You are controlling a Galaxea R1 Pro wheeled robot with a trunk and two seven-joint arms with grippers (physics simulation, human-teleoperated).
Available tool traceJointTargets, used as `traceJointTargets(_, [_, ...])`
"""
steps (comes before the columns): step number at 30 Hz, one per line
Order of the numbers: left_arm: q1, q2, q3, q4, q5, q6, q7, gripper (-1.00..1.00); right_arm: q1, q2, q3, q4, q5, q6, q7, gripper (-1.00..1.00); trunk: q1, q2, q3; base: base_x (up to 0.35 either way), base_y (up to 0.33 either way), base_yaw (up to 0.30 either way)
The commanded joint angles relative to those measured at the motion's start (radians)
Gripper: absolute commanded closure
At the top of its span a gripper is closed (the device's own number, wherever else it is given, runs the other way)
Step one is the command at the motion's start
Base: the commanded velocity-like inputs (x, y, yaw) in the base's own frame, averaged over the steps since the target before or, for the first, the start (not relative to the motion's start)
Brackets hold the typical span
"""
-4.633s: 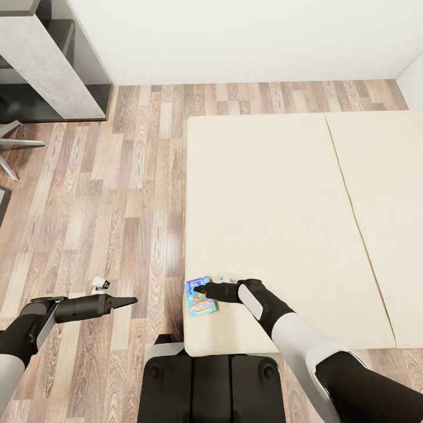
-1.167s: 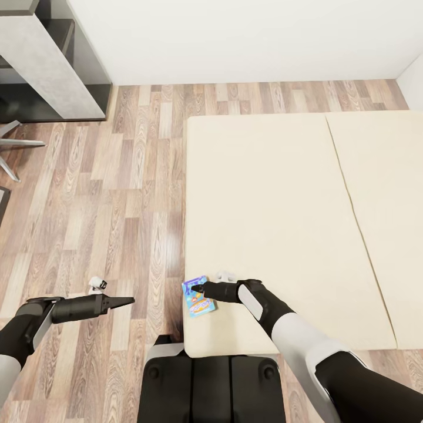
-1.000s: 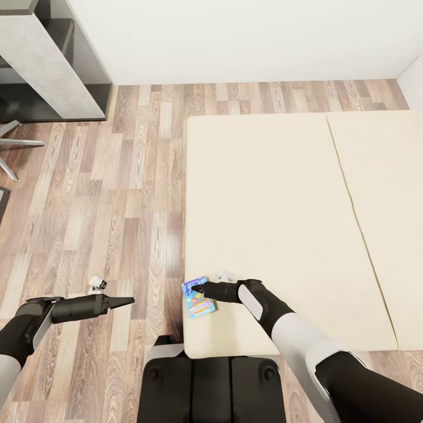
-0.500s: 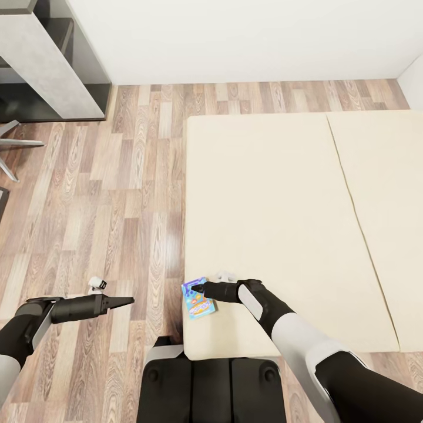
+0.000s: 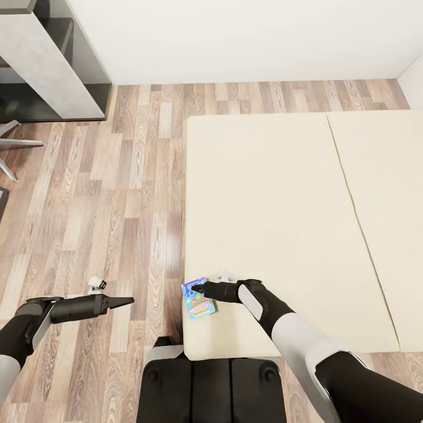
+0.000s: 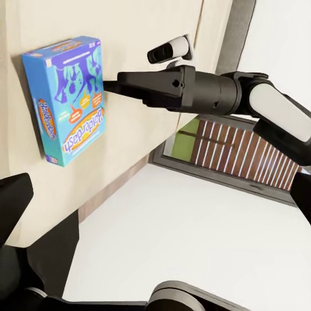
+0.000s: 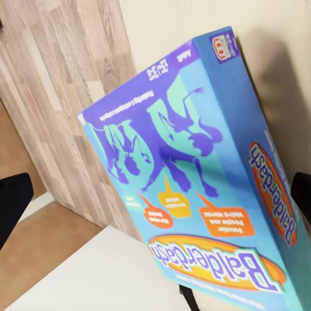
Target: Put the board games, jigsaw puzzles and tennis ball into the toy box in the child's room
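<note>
Bed (image 5: 282,194) cut off at right edge — board game (image 7: 194,194) partly cropped.

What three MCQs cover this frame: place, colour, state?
1. Where is the board game?
A) on the floor
B) on the bed, near its edge
C) on a shelf
2. Its main colour?
A) blue
B) red
C) green
3. Its state?
A) lifted in the air
B) standing on end
C) lying flat

Key: B, it sits on the cream top at the right tool; A, the lid is blue in both wrist views; C, its printed face lies up on the bed.
</note>
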State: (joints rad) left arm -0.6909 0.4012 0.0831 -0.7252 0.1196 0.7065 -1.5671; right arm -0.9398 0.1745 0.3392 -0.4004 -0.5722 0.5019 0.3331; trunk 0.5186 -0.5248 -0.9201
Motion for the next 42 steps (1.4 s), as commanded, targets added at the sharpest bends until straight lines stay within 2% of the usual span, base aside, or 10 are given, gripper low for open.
traceJointTargets(1, [0.0, 0.0, 0.0, 0.0, 0.0, 0.01, -0.004, -1.0, -0.001, 0.0, 0.001, 0.0, 0.0, 0.003, 0.001, -1.0, 0.0, -0.001, -0.001, 0.0, 0.0, 0.0])
traceJointTargets(42, [0.0, 0.0, 0.001, 0.0, 0.0, 0.01, -0.004, -1.0, -0.001, 0.0, 0.001, 0.0, 0.0, 0.003, 0.001, -1.0, 0.0, -0.001, -0.001, -0.007, 0.018, 0.0])
